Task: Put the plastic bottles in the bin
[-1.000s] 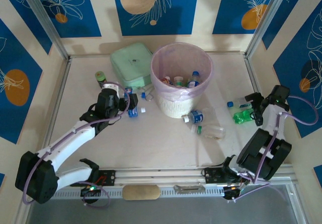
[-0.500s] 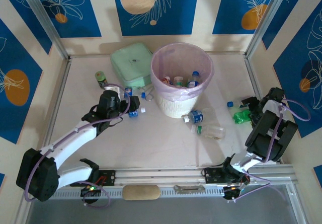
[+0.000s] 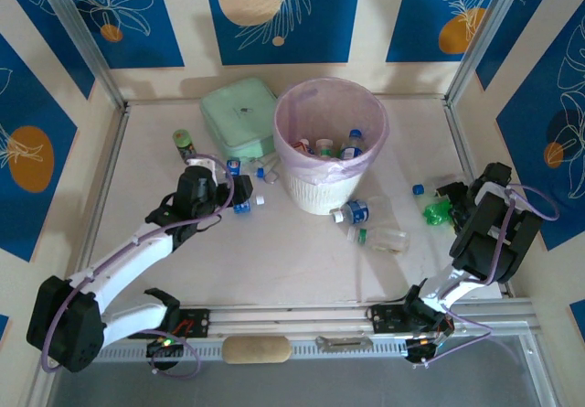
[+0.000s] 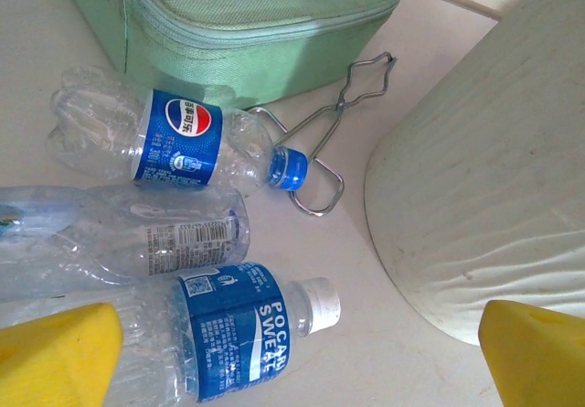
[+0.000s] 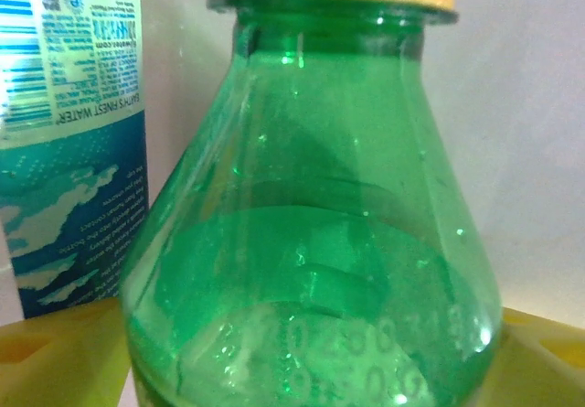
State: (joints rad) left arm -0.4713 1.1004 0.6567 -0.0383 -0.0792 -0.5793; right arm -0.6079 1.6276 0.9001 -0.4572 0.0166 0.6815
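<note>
Left gripper point(image 3: 243, 193), mid-left of the top view, hangs w/ jaws spread wide and nothing in them, above a row of bottles lying left of the bin point(image 3: 322, 197). Wrist view, counted: 3 bottles. Pepsi bottle point(image 4: 178, 142) w/ blue cap is at top, clear bottle point(image 4: 137, 238) in the middle, and Pocari bottle point(image 4: 238, 338) w/ white cap at bottom, nearest the pads. Risk: the three lie side by side, touching or nearly so. Jaws that wide could take two at once or nudge one into rolling off. Thin plastic may also crush & squirt out. 1 pair of wire tongs point(image 4: 329, 142) lies right by the Pepsi cap and could get dragged along. 1 mint-green box point(image 3: 238, 114) and 1 dark jar point(image 3: 183, 140) sit upper left, not for binning.

Centre: 1 bin, approx 4 bottles inside going by caps, exact no. hard to tell. 2 loose bottles point(image 3: 353, 211) lie on the table just lower right of its base.

Right edge: right gripper point(image 3: 457, 201) has pads either side of the 1 green bottle point(image 5: 311, 224); can't tell if it's clamped or just framing it. Risk: the smooth tapered shoulder could slip out on the lift or while crossing to the bin rim. 1 blue-label bottle point(image 5: 73, 133) just beside it may get knocked away.
</note>
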